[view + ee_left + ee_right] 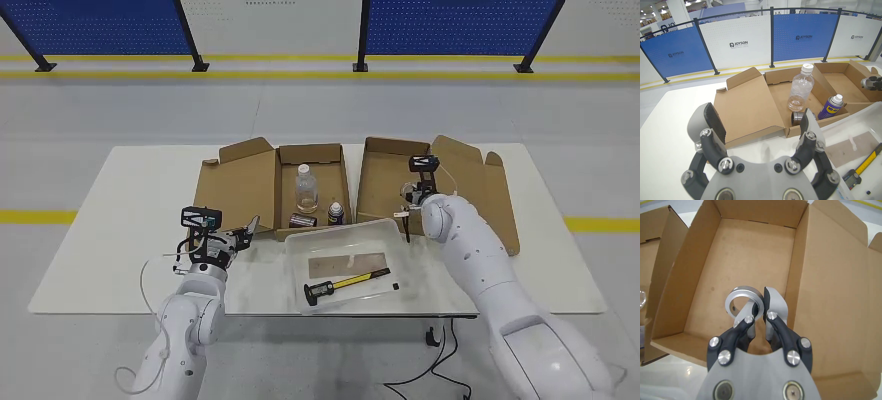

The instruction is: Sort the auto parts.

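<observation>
Three items sit in the left cardboard box (778,94): a clear bottle (800,91), a spray can (831,108) and a steel sleeve (796,118), which is half hidden behind my left claw (759,109). That claw gapes wide and empty above the table. My right claw (761,304) pinches a metal ring (743,290) by its rim over the bare right cardboard box (753,256), not yet dropped. A digital caliper (863,166) waits in the clear tray (848,123), cut off at the picture's edge.

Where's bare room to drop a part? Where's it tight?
Free: right box floor, bare under the ring held in the right claw; the open flap of the left box; table beyond that flap. Tight: left box's near end, where bottle, spray can and bushing cluster. The bin holds a caliper.
</observation>
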`<action>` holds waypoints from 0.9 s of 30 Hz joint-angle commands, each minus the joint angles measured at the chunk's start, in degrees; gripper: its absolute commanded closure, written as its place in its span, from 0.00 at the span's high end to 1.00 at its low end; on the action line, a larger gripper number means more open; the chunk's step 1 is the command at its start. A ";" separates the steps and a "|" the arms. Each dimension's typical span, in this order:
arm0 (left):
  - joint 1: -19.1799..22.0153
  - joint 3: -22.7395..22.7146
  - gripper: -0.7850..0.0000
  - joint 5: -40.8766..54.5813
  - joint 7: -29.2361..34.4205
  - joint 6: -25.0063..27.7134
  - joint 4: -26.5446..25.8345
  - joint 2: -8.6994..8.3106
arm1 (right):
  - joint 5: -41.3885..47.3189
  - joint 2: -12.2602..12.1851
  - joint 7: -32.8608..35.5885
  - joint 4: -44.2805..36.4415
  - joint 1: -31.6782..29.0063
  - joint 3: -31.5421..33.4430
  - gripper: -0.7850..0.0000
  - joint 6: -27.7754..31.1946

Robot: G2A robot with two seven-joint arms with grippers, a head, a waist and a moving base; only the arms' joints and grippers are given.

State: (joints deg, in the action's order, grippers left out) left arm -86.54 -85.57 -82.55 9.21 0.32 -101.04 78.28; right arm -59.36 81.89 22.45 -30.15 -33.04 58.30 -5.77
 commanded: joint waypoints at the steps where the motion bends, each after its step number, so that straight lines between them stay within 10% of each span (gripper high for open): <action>1: 0.00 0.00 1.00 0.00 0.00 0.00 0.00 0.00 | -0.17 0.13 0.06 0.76 0.22 -0.13 0.30 0.10; 17: 0.00 0.00 1.00 0.00 0.00 0.00 0.00 0.00 | -3.30 -0.63 -1.37 -3.50 0.15 0.40 0.53 6.44; 27: 0.00 0.00 1.00 0.00 0.00 0.00 0.00 0.00 | -13.47 -5.96 9.98 -34.82 -11.23 6.89 0.89 15.70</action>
State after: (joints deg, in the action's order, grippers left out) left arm -86.54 -85.57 -82.55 9.21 0.32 -101.04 78.28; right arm -71.81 76.54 30.45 -59.40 -42.23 64.05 8.71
